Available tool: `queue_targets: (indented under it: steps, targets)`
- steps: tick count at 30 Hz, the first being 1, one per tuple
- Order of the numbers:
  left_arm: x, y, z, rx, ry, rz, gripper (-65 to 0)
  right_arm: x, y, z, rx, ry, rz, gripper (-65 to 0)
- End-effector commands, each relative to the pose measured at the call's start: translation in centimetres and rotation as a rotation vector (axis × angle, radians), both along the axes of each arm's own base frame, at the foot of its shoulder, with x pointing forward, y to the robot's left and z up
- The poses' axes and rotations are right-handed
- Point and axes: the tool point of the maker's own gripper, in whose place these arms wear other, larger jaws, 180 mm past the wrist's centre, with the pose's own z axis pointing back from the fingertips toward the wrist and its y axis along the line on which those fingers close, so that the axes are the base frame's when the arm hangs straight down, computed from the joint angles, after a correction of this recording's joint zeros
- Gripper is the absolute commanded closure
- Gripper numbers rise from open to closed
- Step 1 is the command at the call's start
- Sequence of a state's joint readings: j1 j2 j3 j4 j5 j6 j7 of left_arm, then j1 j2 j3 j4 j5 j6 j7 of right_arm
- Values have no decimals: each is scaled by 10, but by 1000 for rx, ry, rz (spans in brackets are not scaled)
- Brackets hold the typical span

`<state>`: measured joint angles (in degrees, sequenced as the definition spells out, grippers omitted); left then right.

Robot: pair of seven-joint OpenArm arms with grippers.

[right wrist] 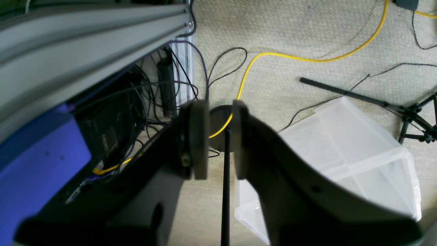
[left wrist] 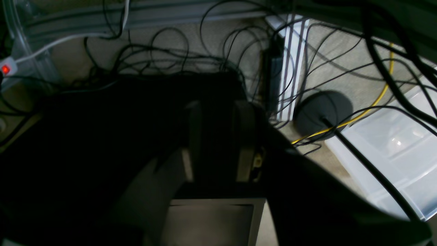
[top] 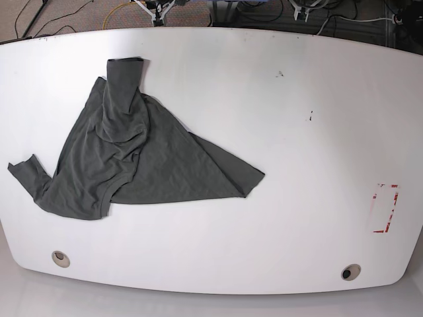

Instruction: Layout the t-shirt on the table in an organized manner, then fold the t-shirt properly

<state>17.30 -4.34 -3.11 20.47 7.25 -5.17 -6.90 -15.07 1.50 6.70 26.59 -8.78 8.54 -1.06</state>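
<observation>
Both tools, the left tool [left wrist: 218, 140] and right tool [right wrist: 220, 136], are seen slightly parted and empty off the desk [top: 297, 132], so the crumpled shirt [top: 132, 158] could be bunched further by a blind grasp.

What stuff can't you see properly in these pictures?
- Both arms: mostly out of the base view; its frame shows mainly the table and the shirt.
- The t-shirt: crumpled, its own folds hide one sleeve and the underside.
- Left gripper: the left wrist view is dark and a black shape sits behind it, so its gap is hard to judge.
- Right gripper: nothing held; beyond it, blurred floor, a yellow cable and a clear bin.
</observation>
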Motion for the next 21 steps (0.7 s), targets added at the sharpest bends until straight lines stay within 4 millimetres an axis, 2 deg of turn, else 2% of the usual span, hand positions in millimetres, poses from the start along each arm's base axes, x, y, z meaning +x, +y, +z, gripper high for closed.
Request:
queue_targets:
  steps: [1, 9, 12, 18, 21]
  targets:
    - [-13, 3, 2, 3, 9, 1, -144, -8, -1, 1, 0, 2, -3, -116]
    - [-20, 2, 9, -1, -34, -4, -142, 0, -6, 16, -17, -92, 3, -116]
    - [-23, 2, 13, -2, -56, -10, -142, 2, 0, 22, -11, -119, 1, -116]
    - [-24, 11, 24, 21, -98, 12, -142, -4, 1, 32, -14, -143, 4, -116]
    - [-25, 18, 32, 36, -126, 27, -142, -14, 0, 39, -17, -146, 6, -116]
